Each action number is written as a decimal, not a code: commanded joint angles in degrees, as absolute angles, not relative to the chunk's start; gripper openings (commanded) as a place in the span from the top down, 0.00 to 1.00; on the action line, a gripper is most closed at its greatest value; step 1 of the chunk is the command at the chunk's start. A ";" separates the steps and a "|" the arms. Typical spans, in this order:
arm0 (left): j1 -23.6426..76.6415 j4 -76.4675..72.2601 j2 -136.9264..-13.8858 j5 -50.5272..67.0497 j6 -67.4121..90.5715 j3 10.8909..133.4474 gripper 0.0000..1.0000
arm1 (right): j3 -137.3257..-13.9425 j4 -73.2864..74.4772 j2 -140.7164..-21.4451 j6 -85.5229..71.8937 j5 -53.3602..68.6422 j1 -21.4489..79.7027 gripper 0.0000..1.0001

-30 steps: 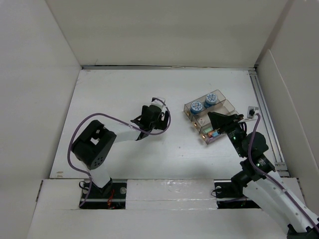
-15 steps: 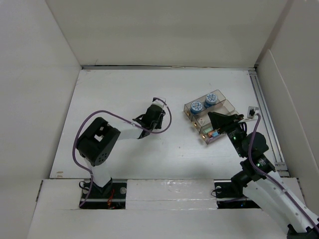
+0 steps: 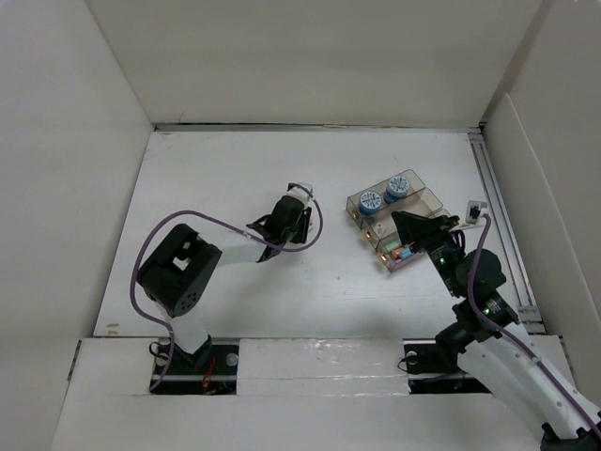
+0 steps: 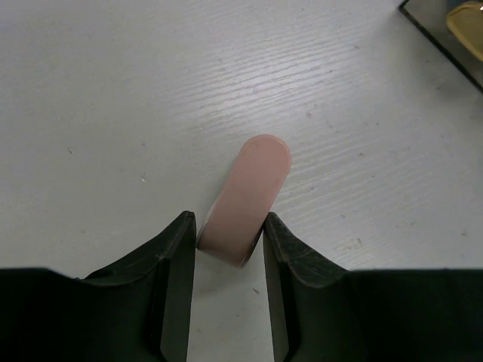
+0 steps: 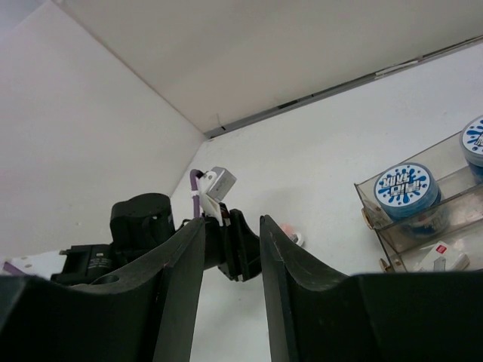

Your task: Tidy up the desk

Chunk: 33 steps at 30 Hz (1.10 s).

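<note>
On the white desk [image 3: 216, 188], my left gripper [image 3: 297, 216] is shut on a flat pink piece with a rounded end [image 4: 250, 192], which pokes forward from between the two fingers, just over the tabletop. Seen from above, the gripper hides that pink piece; the right wrist view shows a bit of it [image 5: 291, 235]. My right gripper [image 3: 409, 225] hovers by the clear compartmented tray [image 3: 420, 201], its jaws open with nothing between them [image 5: 232, 220].
Two blue-lidded tubs [image 3: 371, 200] [image 3: 395, 187] sit in the tray's far compartments, small coloured items [image 3: 404, 252] in its near one. White walls surround the desk.
The left gripper has closed from wide open onto the pink piece and shifted slightly. The right arm has stayed still.
</note>
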<state>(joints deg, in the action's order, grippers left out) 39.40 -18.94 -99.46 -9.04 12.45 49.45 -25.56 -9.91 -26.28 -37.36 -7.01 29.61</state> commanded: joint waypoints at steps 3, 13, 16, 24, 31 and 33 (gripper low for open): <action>42.00 -20.04 -89.93 -6.15 13.80 49.66 1.00 | -26.98 -13.18 -26.19 -37.35 -6.77 29.44 0.59; 43.24 -27.17 -87.44 12.12 19.42 54.73 1.00 | -26.89 -13.10 -24.87 -37.71 -5.89 29.44 0.59; 45.96 -24.01 -92.54 11.52 18.64 60.70 1.00 | -26.81 -12.75 -24.00 -37.71 -5.89 29.44 0.59; 48.60 -23.03 -104.23 11.42 18.28 74.33 1.00 | -27.07 -12.04 -22.94 -37.62 -5.71 29.44 0.60; 49.13 -21.71 -112.32 12.57 19.07 80.59 1.00 | -26.98 -11.78 -22.06 -37.62 -6.33 29.44 0.59; 49.65 -21.45 -114.25 12.13 18.98 81.82 1.00 | -27.07 -11.78 -22.41 -37.71 -6.24 29.44 0.59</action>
